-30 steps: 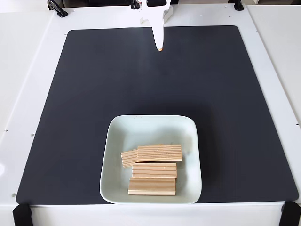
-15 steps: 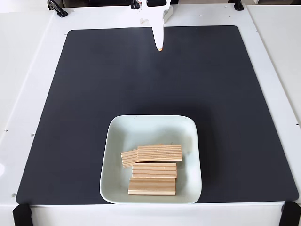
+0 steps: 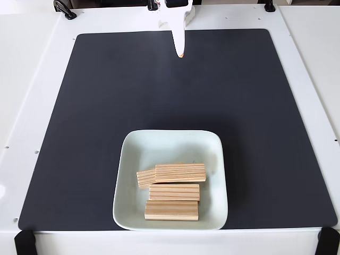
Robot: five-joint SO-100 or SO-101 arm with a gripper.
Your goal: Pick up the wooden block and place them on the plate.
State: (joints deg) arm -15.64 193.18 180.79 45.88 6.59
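Several wooden blocks [image 3: 174, 192] of light striped wood lie inside the plate [image 3: 170, 141], a pale mint-white square dish near the front of the black mat. They sit in its front half, side by side and partly overlapping; the top one [image 3: 180, 172] rests over a block at its left [image 3: 144, 178]. My white gripper [image 3: 181, 54] hangs at the far edge of the mat, well away from the plate. Its fingers come together in one narrow point with nothing between them.
A black mat [image 3: 95, 117] covers most of the white table [image 3: 32, 106]. Black clamps stand at the far corners [image 3: 64, 9] and black straps at the near corners [image 3: 24, 241].
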